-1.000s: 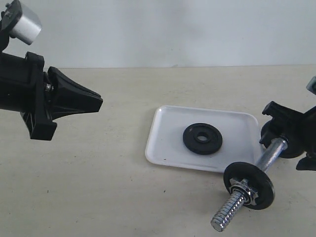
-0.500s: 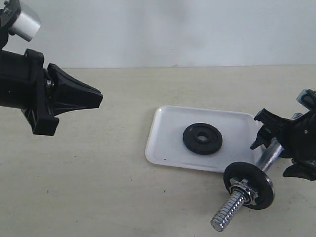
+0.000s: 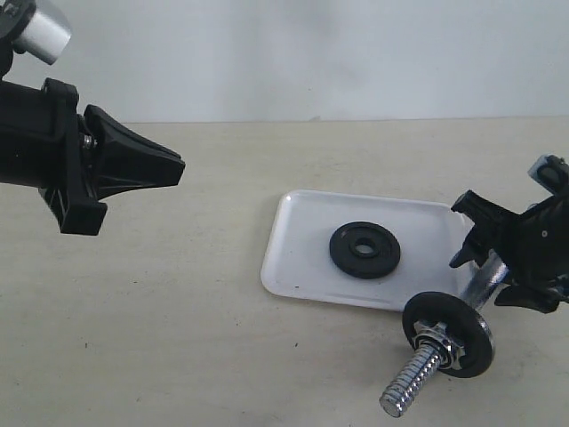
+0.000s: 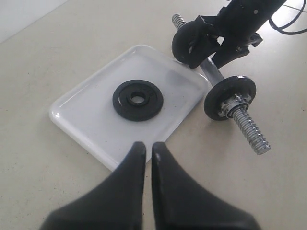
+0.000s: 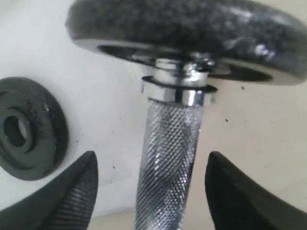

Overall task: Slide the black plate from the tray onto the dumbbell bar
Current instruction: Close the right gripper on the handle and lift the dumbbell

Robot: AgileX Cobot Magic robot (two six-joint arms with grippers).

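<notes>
Clearly the black plate (image 3: 364, 250) lies flat near the middle of the white tray (image 3: 298, 245), untouched. Just beside the tray's corner the dumbbell bar (image 3: 484, 280) rests on the desk (image 3: 178, 338). Our right end effector (image 5: 151, 191) straddles its knurled shaft, released, with a gap on each side. We judge the step is to clamp that shaft squarely behind the fitted disc (image 3: 449, 331), so the bar cannot roll. Our left end effector (image 3: 173, 167) hangs clenched and empty, well apart. The desk is matte beige; a pale wall (image 3: 311, 53) stands behind.
</notes>
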